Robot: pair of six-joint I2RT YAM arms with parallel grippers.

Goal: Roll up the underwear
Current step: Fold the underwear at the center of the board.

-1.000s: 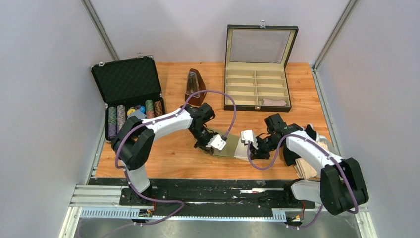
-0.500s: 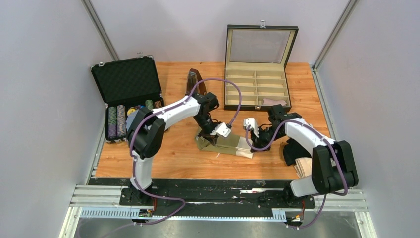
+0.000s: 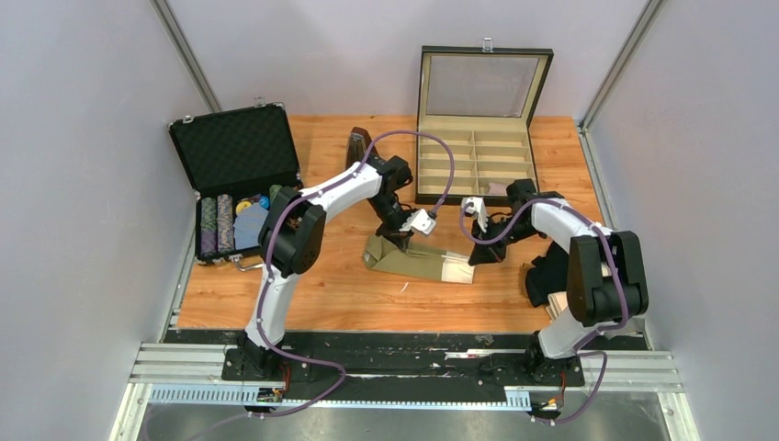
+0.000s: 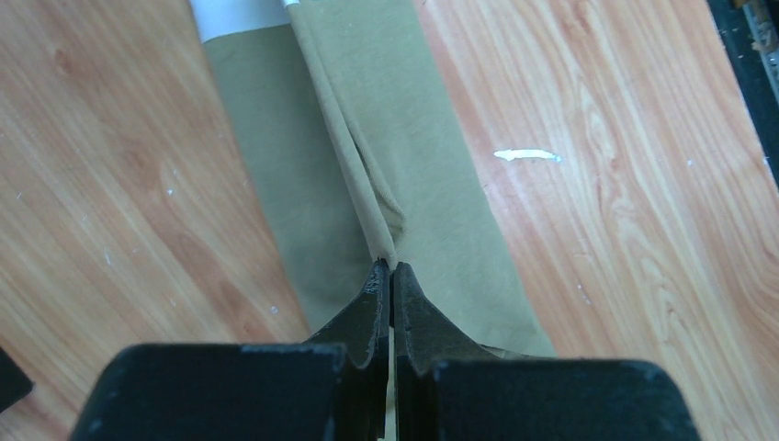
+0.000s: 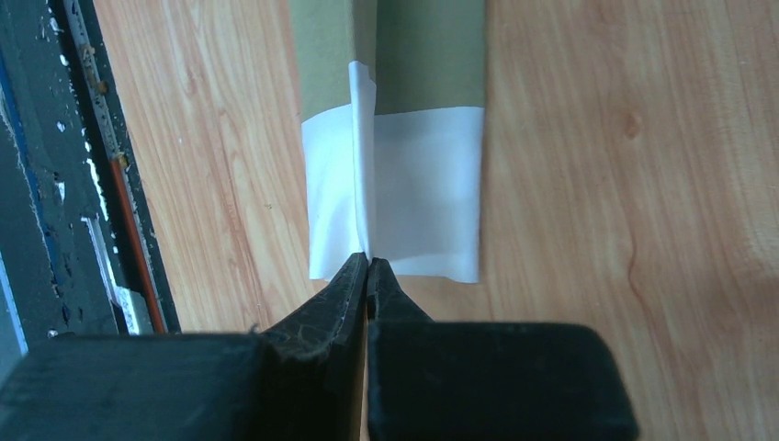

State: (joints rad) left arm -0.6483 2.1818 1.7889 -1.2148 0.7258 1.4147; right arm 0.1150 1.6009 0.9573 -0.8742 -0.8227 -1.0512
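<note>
The olive-khaki underwear (image 3: 415, 259) lies as a long folded strip in the middle of the table, its pale waistband (image 3: 458, 270) at the right end. My left gripper (image 3: 395, 241) is shut on a raised ridge of the olive cloth (image 4: 363, 175) at its far left part; in the left wrist view the gripper's tips (image 4: 392, 268) pinch that fold. My right gripper (image 3: 474, 258) is shut on a pinched fold of the white waistband (image 5: 423, 184), the tips (image 5: 368, 261) meeting at its edge. Black underwear (image 3: 547, 271) and a cream-beige one (image 3: 562, 309) are piled at the right.
An open black case (image 3: 241, 170) with poker chips stands at the left. A wooden metronome (image 3: 360, 154) is behind the left arm. An open compartment box (image 3: 478, 138) at the back holds a pinkish roll (image 3: 508, 188). The table's front edge (image 3: 367, 328) borders a black rail.
Both grippers have moved away from the near edge toward the back, drawing the pinched cloth with them. The olive underwear now lies farther back as a narrower strip.
</note>
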